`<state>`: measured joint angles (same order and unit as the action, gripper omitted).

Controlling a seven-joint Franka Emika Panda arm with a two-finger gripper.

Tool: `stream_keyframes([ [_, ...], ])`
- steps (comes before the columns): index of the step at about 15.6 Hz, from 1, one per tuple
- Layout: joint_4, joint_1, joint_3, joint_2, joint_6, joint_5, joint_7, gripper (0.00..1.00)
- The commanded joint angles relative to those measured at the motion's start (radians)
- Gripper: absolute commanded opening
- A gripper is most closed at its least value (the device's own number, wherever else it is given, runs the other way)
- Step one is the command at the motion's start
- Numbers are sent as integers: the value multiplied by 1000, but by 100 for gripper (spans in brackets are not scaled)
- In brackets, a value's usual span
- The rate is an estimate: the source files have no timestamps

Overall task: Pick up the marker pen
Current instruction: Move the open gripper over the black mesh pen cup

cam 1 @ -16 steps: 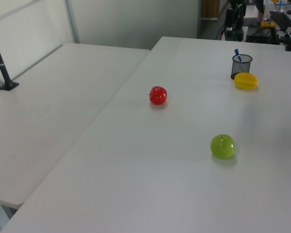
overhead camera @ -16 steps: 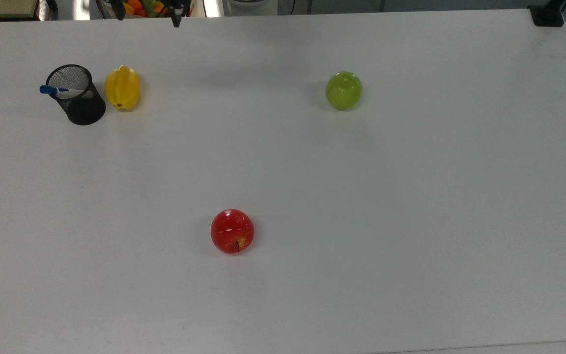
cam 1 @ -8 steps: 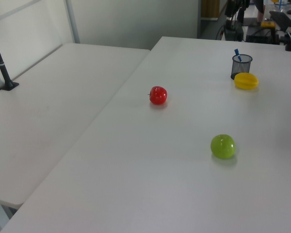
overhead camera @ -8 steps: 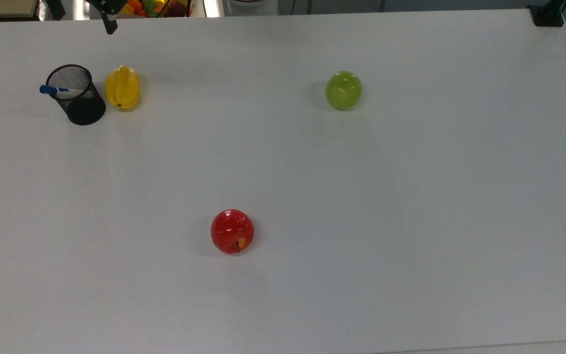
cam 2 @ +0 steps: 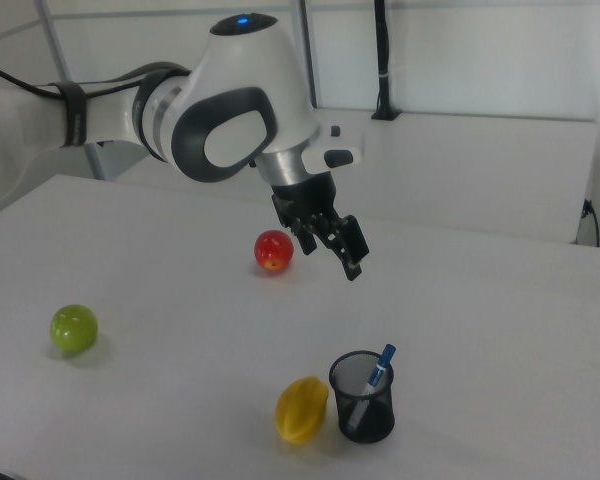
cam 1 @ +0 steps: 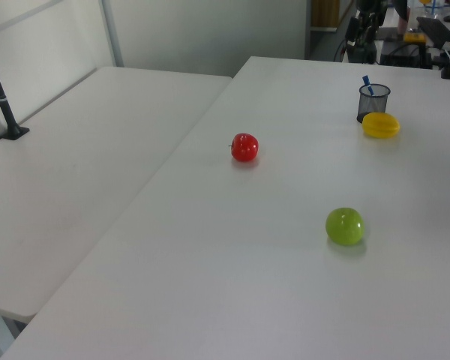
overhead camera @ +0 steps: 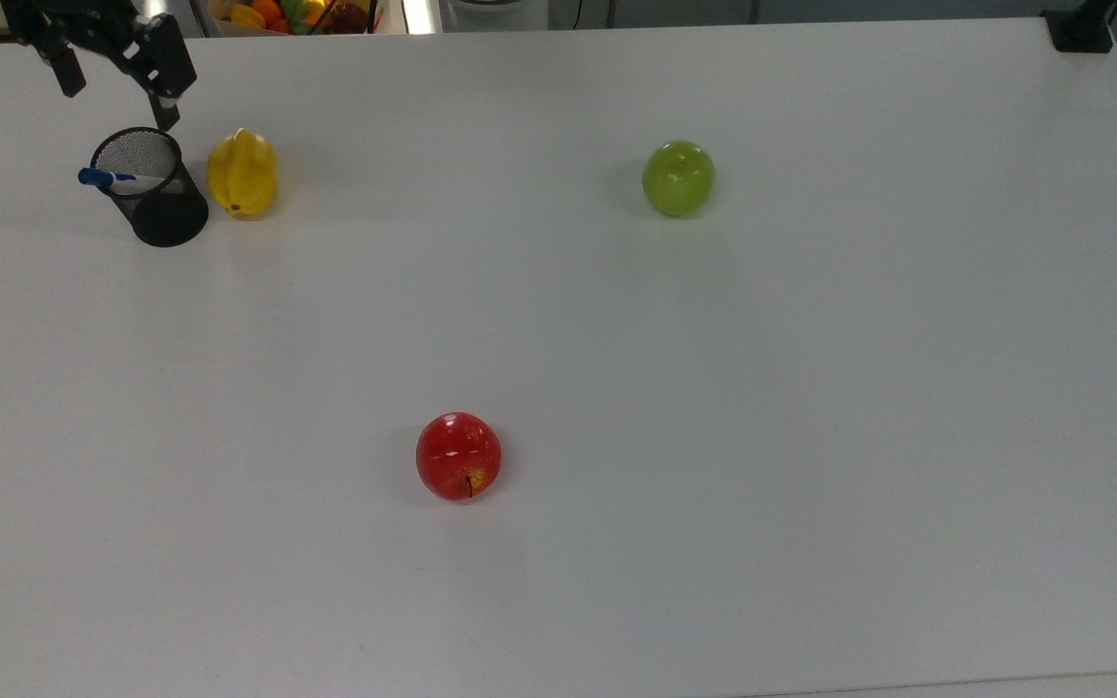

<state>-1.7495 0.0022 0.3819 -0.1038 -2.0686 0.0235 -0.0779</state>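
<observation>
Top view: gripper (overhead camera: 117, 87) hovering near mesh cup (overhead camera: 153, 189), jaws spread wide. Best to line up over marker pen (overhead camera: 103, 178)'s blue cap, drop straight, avoid bumping yellow fruit (overhead camera: 241, 173).

Black wire-mesh cup (overhead camera: 153, 189), glossy red apple (overhead camera: 459, 456) and green apple (overhead camera: 678, 177), smooth matt white table (overhead camera: 811, 388)

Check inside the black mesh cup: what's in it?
The marker pen leans in the mesh cup, blue cap up past the rim. The mesh veils its lower end and the cup's bottom.
</observation>
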Motion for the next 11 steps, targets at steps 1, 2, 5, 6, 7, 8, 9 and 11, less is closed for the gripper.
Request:
stream_keyframes([
  [1, -61, -8, 22, -2, -88, 3, -22, 100],
  [2, -61, -11, 26, -8, -91, 3, -23, 100],
  [5, -62, -21, 45, -30, -102, 3, -31, 97],
  [6, -62, -31, 45, -36, -117, 4, -31, 96],
  [7, -68, -36, 45, -45, -134, 7, -31, 94],
  [8, -70, -36, 45, -51, -152, 10, -33, 94],
  [9, -73, -39, 46, -65, -168, 10, -33, 94],
  [11, -74, -48, 46, -88, -186, 10, -36, 94],
])
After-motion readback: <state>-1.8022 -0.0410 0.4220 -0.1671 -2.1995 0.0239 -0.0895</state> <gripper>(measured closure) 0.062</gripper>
